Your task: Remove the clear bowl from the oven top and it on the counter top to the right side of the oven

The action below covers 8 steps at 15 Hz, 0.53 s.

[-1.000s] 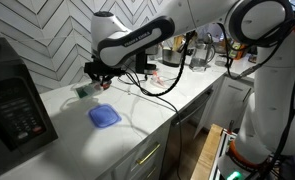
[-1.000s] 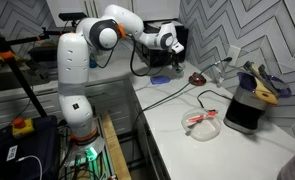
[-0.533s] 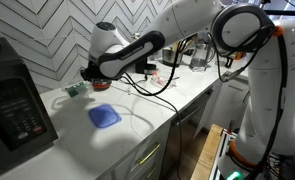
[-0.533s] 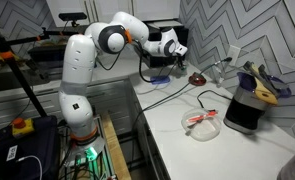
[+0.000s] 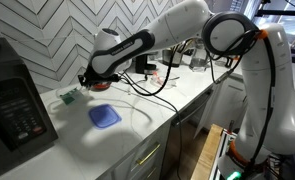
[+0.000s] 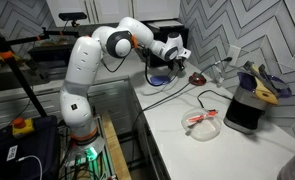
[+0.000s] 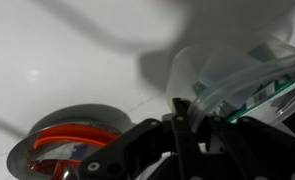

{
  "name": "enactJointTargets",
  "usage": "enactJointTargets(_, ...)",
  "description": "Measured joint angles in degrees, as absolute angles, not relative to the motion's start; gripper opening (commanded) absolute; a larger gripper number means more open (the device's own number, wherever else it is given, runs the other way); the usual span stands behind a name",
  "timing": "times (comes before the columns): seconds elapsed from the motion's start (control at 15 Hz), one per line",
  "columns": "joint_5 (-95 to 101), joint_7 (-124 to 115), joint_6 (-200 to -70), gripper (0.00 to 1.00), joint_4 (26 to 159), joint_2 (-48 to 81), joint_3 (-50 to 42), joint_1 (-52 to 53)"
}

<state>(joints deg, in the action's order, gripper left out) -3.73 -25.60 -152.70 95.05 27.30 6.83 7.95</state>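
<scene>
At the far left in an exterior view stands the oven (image 5: 12, 105), a short way from the end effector (image 5: 86, 82), and most of the gap between the two is filled by the clear bowl. The clear bowl (image 5: 69, 96) is found just beside the end effector on its oven-facing side, low over the bench. Whether its base is touching the surface cannot be told. In the wrist view the fingers are seen drawn together on the bowl's near rim (image 7: 242, 90), so the end effector is judged to be clamped on the clear bowl by its wall. The step in hand is judged to be the set-down on the bench to the right of the oven. It would be done best if the bowl were kept level and lowered straight until its base is borne by the bench. Only then should the fingers be parted, and the end effector drawn upward rather than sideways, so that the thin, probably slippery rim is not dragged or tipped. A round grey dish with an orange-red ring (image 7: 72, 140) is seen to the left of the fingers in the wrist view and should not be set upon. In front of the end effector a flat blue lid (image 5: 104, 116) lies near; the bowl should be placed short of it. Further right, the arm's black cable (image 5: 152, 88) hangs low and should be kept from sweeping the bench.
</scene>
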Motion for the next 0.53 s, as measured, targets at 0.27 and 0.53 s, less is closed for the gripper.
enactJointTargets(0.27, -5.07, -20.65, -152.62, 0.4, 94.94, 27.97, 6.2, 7.69)
enactJointTargets(0.53, -6.42, -19.69, -151.56, 0.69, 94.9, 27.59, 6.07, 7.5)
